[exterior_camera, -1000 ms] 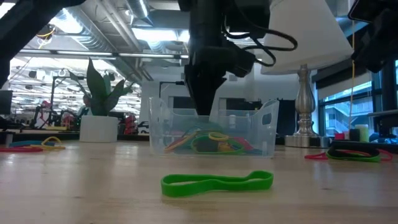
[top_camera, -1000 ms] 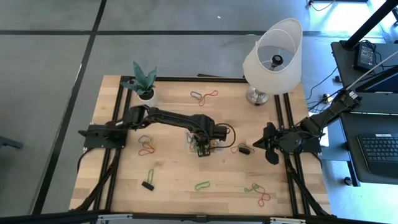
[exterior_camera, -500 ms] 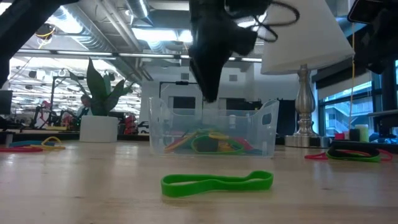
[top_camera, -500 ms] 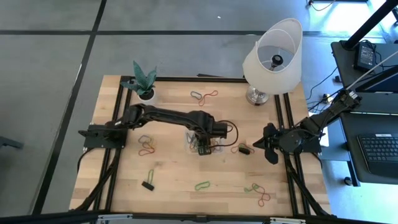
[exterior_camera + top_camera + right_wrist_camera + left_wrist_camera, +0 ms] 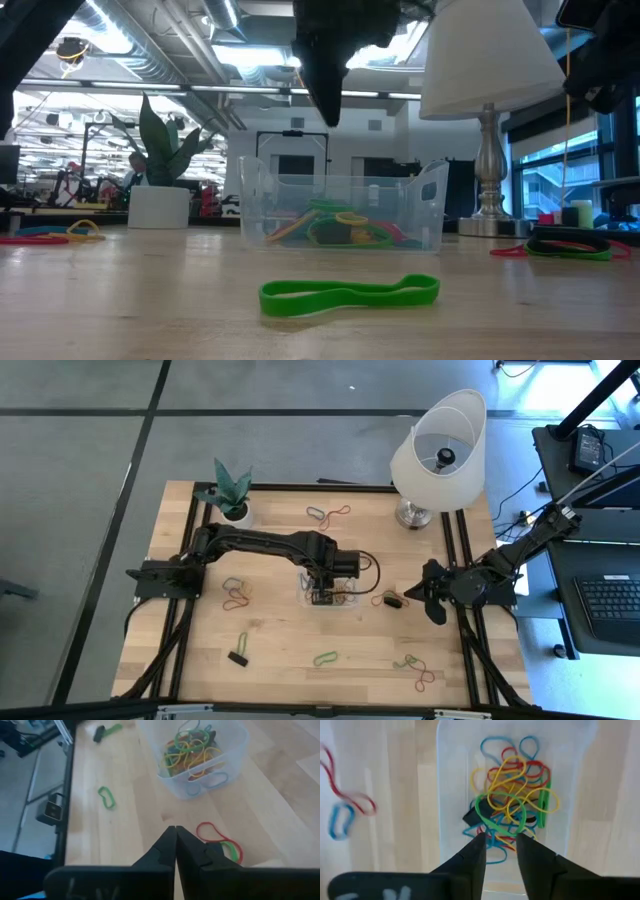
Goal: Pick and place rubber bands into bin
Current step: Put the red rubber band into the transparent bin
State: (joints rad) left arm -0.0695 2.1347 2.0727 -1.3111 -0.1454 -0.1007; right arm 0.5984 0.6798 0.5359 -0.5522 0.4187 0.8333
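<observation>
Left wrist view: your left hand (image 5: pixel 500 851) hangs above the bin (image 5: pixel 451 780), fingers slightly apart, holding nothing; bands (image 5: pixel 512 800) piled inside. Risk: swing off low and you clip the bin wall, shoving it or spilling bands. Loose bands (image 5: pixel 236 594) lie on the desk (image 5: pixel 280 640) near the left arm's base. Left arm reaches to mid-desk, wrist pointing down. Right hand (image 5: pixel 176 840) is parked closed at the desk's right edge.
</observation>
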